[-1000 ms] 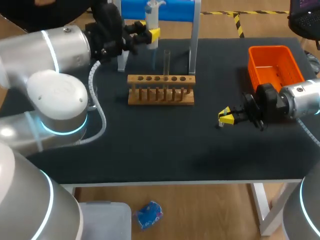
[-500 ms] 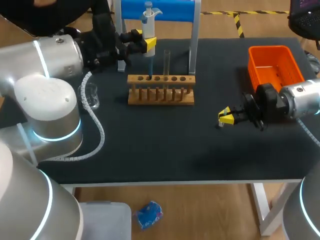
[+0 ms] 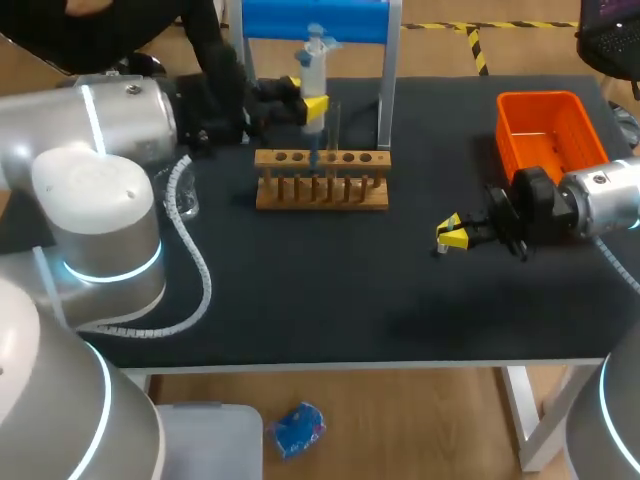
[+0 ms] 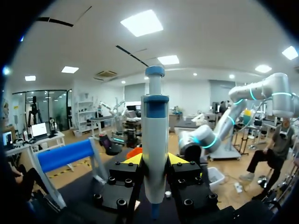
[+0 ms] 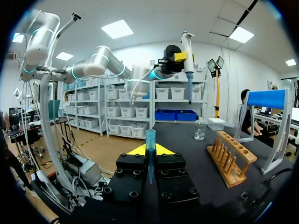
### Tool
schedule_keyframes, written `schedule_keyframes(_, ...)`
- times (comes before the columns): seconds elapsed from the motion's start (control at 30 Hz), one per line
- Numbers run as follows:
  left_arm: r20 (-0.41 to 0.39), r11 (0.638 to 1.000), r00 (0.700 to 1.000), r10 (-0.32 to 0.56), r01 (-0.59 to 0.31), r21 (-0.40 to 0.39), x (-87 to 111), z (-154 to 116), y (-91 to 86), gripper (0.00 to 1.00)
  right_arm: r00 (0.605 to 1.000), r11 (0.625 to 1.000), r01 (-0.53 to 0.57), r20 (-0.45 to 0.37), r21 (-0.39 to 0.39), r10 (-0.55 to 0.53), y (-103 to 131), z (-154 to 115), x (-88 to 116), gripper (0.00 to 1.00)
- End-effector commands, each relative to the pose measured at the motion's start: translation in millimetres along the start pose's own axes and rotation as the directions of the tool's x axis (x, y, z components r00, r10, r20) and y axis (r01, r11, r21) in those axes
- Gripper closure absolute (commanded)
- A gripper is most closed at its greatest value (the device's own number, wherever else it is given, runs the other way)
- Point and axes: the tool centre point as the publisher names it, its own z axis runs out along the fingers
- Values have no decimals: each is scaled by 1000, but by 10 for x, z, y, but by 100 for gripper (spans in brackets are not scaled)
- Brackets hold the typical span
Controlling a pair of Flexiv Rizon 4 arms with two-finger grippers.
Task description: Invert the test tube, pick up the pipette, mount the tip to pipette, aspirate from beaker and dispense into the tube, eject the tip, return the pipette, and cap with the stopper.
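My left gripper is shut on the white and blue pipette, held upright above the wooden rack, its blue lower end just beside the clear test tube standing in the rack. In the left wrist view the pipette fills the gap between the yellow tips of the left gripper. My right gripper hovers low over the table at the right, shut on a small blue pipette tip. The right wrist view shows the far pipette above the rack.
A blue pipette stand rises behind the rack. An orange bin sits at the back right, behind my right arm. A small glass beaker stands at the left, beside my left arm's cable, and appears as a beaker beyond the rack.
My left arm has carried the pipette toward the front, from the stand to over the rack next to the test tube. The right arm has kept still.
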Motion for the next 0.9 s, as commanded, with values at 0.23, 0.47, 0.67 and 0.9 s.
schedule_keyframes(0.23, -85, 1000, 996, -4, 5, 17, 412, 413, 96, 100, 1000, 1000, 1, 0, 1, -1, 2, 1, 2, 100)
schedule_keyframes(0.47, -106, 999, 994, 34, -31, 25, 578, 543, 57, 100, 1000, 1000, 1, 0, 1, -1, 2, 1, 2, 100)
schedule_keyframes(0.67, -164, 999, 986, 42, -37, 33, 681, 667, 13, 100, 1000, 1000, 1, 0, 1, -1, 2, 1, 2, 100)
schedule_keyframes(0.9, -191, 998, 979, 70, -68, 17, 788, 732, -112, 100, 1000, 1000, 1, 0, 1, -1, 2, 1, 2, 100)
